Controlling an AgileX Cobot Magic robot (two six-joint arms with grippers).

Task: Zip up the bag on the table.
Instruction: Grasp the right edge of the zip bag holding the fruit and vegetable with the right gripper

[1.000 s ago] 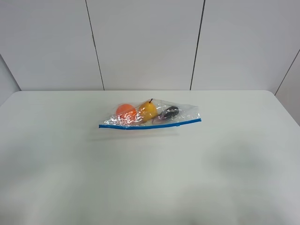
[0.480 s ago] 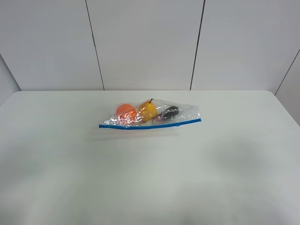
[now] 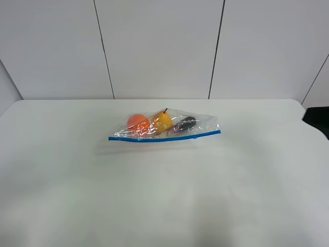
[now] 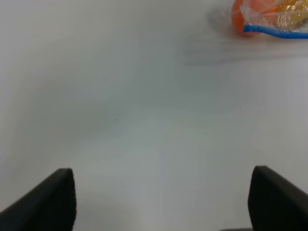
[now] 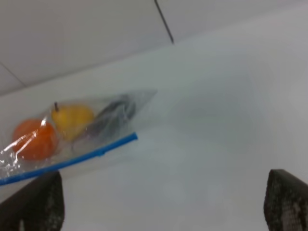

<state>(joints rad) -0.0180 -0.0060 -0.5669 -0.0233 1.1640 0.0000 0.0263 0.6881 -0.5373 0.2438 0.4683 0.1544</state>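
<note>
The bag (image 3: pixel 164 126) lies on the table (image 3: pixel 154 200) a little behind its middle, with its blue zipper strip (image 3: pixel 164 138) along the near edge. Orange, yellow and dark purple fruit show through the clear plastic. My left gripper (image 4: pixel 161 202) is open and empty above bare table, with the bag's orange end (image 4: pixel 269 19) well ahead of it. My right gripper (image 5: pixel 163 202) is open and empty, and the bag (image 5: pixel 72 132) is ahead of it and off to one side. A dark part of my right arm (image 3: pixel 317 119) shows at the right edge of the exterior view.
Grey wall panels (image 3: pixel 159 46) stand behind the table's far edge. The table's rounded far right corner (image 3: pixel 295 103) is close to the right arm.
A dark part of my right arm has come into the exterior view at the right edge. The bag has not moved.
</note>
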